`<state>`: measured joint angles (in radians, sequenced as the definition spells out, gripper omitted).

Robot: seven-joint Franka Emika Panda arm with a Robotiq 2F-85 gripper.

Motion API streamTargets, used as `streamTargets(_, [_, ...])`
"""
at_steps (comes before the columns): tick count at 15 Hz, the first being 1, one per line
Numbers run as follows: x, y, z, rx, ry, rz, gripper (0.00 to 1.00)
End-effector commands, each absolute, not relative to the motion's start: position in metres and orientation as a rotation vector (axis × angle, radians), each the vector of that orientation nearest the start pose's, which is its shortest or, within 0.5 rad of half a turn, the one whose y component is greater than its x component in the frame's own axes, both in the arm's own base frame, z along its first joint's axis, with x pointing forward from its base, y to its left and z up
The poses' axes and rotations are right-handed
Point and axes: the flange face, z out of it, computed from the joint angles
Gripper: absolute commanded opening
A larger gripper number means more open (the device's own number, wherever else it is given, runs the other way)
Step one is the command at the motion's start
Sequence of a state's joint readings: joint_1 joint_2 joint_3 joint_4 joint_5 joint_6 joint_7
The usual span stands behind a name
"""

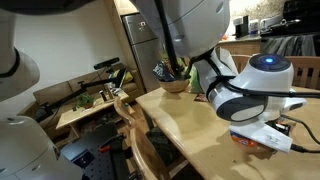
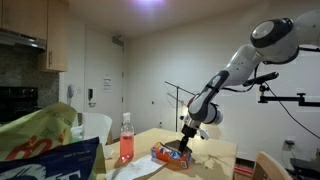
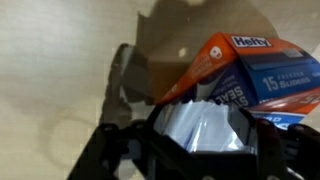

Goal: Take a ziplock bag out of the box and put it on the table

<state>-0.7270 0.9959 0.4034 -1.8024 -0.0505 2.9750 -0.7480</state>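
The box (image 3: 250,70), an orange-red carton with a blue panel, lies on the pale wooden table (image 3: 60,60). Its open end faces my gripper (image 3: 200,135). A whitish see-through ziplock bag (image 3: 200,125) sticks out of that opening and stands in the gap between my two fingers, which are spread wide to either side of it. In an exterior view the gripper (image 2: 186,143) points down at the near end of the box (image 2: 168,155) on the table (image 2: 215,150). From the opposite side, the arm's wrist (image 1: 262,80) hides most of the box.
A pink spray bottle (image 2: 126,140) stands on the table close to the box, with white paper (image 2: 135,170) beside it. A bowl (image 1: 175,84) sits at the table's far end. A wooden chair (image 1: 135,125) stands at the table edge, and a cluttered low bench (image 1: 90,100) lies beyond.
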Motion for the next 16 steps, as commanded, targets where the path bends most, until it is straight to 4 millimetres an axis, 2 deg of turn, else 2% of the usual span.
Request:
streamTargets(1, [0.604,-0.213,0.055,-2.921,-0.366,-0.539,0.99])
streamTargets(10, [0.606,-0.206,0.054,-2.913,-0.449,-0.533,1.00])
streamTargets(12, [0.607,-0.201,0.058,-2.945,-0.490,-0.532,1.00])
streamTargets(16, [0.613,-0.179,0.072,-2.966,-0.661,-0.538,1.00])
